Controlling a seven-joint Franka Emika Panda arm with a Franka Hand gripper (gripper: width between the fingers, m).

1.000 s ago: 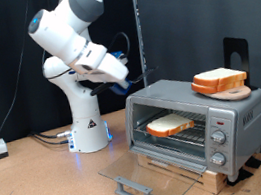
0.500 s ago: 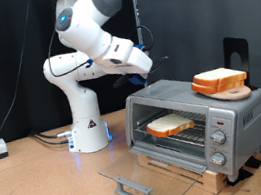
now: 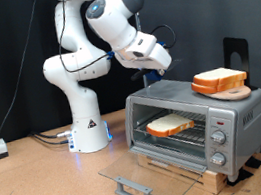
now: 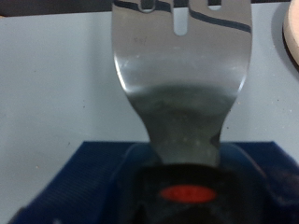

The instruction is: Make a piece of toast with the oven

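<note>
The oven [image 3: 231, 120] stands at the exterior view's right with its glass door [image 3: 149, 173] dropped open. The piece of toast [image 3: 171, 125] lies flat on the wire rack inside. My gripper [image 3: 155, 65] hangs just above the oven's top, near its back left corner in the exterior view. It is shut on a spatula with a metal blade [image 4: 182, 65] and a black handle [image 4: 103, 173], which fills the wrist view. The gripper's fingers are not clearly visible there.
Like bread slices [image 3: 219, 79] are stacked on a round wooden board [image 3: 233, 91] on the oven's top right. A black stand [image 3: 236, 56] rises behind them. Round knobs [image 3: 217, 141] sit on the oven's right panel. A pale rounded edge [image 4: 291, 33] shows in the wrist view.
The arm has swung to the exterior view's right, carrying the gripper from left of the oven to above its top. The toast and door have not moved.
</note>
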